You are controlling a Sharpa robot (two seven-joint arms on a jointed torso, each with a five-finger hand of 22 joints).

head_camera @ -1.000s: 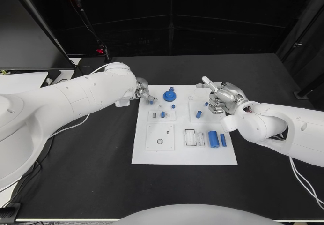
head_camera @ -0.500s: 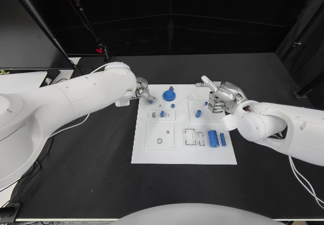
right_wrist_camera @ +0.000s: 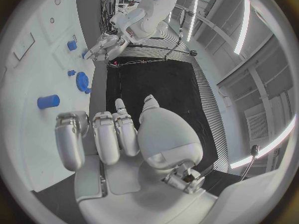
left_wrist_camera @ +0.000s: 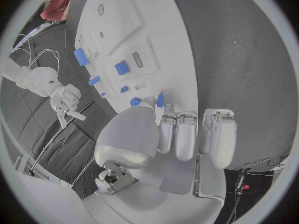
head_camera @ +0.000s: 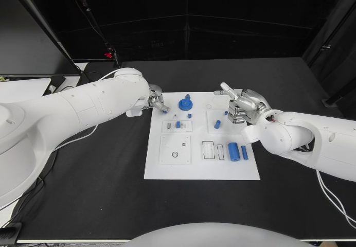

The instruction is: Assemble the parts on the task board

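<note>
The white task board (head_camera: pixel 167 170) lies mid-table with several blue parts on it. A round blue gear (head_camera: pixel 186 106) stands near its far edge, and small blue pegs (head_camera: pixel 218 124) lie around the middle. A thick blue cylinder (head_camera: pixel 233 152) and a thinner one (head_camera: pixel 245 153) lie side by side on the right. My left hand (head_camera: pixel 155 100) hovers at the board's far left corner and pinches a small blue piece (left_wrist_camera: pixel 160 100) at its fingertips. Over the far right of the board my right hand (head_camera: pixel 241 107) has its fingers curled in on nothing, with one finger stretched out.
Black tabletop (head_camera: pixel 89 195) surrounds the board on every side. Pale recessed slots (head_camera: pixel 176 150) mark the board's near half. A white cable (head_camera: pixel 78 138) trails over the table at the left, and another (head_camera: pixel 330 198) at the right.
</note>
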